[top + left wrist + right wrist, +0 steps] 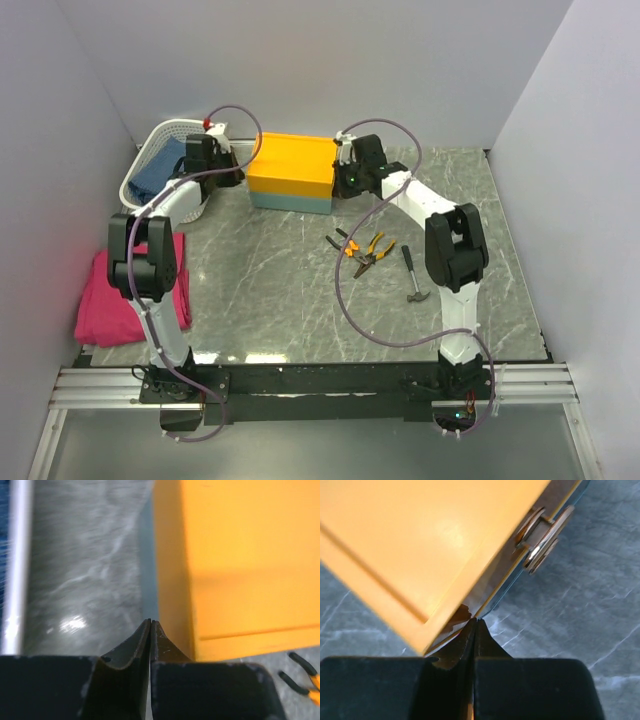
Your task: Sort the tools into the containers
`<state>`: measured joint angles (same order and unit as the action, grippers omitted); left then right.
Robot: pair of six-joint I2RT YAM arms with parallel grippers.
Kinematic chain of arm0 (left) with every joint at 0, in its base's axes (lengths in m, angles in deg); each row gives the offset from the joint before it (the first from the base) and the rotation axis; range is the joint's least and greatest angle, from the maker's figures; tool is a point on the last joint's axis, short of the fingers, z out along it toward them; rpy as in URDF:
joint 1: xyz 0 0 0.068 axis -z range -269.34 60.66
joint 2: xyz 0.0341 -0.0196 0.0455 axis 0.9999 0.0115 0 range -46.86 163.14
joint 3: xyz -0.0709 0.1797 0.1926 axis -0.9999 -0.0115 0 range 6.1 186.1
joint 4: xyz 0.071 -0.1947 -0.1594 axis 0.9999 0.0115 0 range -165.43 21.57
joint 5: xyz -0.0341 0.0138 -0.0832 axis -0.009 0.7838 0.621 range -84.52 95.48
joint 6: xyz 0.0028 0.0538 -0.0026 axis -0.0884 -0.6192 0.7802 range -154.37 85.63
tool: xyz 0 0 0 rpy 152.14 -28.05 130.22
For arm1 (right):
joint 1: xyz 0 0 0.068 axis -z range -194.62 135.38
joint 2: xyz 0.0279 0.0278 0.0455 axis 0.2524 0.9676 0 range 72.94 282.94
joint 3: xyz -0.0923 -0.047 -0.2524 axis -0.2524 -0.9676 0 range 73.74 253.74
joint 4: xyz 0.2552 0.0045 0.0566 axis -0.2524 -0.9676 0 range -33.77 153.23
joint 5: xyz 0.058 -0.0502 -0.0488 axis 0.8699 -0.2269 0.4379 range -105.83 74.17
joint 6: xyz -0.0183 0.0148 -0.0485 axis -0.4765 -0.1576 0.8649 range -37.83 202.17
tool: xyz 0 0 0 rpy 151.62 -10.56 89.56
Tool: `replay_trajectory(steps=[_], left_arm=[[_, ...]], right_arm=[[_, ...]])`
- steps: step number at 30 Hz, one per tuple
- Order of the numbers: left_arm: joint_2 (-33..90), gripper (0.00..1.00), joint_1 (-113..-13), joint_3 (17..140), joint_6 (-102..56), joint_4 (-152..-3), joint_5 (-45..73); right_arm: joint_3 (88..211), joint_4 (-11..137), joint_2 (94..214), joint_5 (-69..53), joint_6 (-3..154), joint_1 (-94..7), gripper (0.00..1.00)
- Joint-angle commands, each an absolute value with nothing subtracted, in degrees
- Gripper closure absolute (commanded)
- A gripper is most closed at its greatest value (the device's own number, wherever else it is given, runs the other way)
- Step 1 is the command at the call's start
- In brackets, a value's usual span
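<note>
Marble table (pixel 300 300) | left hand (pixel 151 623) closed, left of box (pixel 290 170) | right hand (pixel 475 621) closed, right

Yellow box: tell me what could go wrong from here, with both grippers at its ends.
1. The left gripper and right gripper are both shut, tips at the ends of the yellow box; a tip may slip and shove the box instead of opening it.
2. The metal fitting lies near the right tip and could snag it.
</note>
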<state>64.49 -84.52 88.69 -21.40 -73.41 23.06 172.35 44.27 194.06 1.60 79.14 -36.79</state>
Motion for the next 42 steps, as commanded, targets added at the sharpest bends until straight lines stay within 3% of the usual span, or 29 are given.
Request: replay_trajectory(steps=[1,2,3,5,7,13,19,35,42], left_arm=[[56.6,0.90,-84.9,89.3,-19.4,-65.5,5.7],[55.5,0.85,-85.6,89.2,-19.2,-65.2,3.0],[54.3,0.84,-85.8,88.8,-19.3,-65.0,2.5],[51.8,0.80,-86.2,88.7,-19.8,-65.7,3.1],[50.3,0.78,-86.2,89.5,-20.0,-66.5,4.2],[53.3,0.75,-85.5,93.7,-18.7,-73.2,22.7],[62.1,0.85,-84.2,103.0,-16.4,-71.5,33.4],[66.1,0.88,-79.4,102.5,-20.0,-71.5,32.8],[67.1,0.87,-79.2,103.0,-20.7,-69.6,32.0]], right_arm=[[170.2,46.9,186.5,1.8,75.7,-35.8,1.00],[169.6,47.1,186.3,3.1,74.9,-35.0,0.77],[168.9,47.4,186.2,4.5,73.8,-34.0,0.65],[168.3,48.3,186.8,8.6,70.5,-31.3,0.44],[167.2,49.9,187.8,10.7,65.9,-29.0,0.37],[169.4,50.1,192.7,13.6,62.6,-27.3,0.34],[176.7,50.0,199.9,13.8,58.9,-27.3,0.34],[187.3,48.9,210.6,12.0,53.7,-29.9,0.35],[188.5,40.8,211.2,-5.0,54.4,-32.1,0.35]])
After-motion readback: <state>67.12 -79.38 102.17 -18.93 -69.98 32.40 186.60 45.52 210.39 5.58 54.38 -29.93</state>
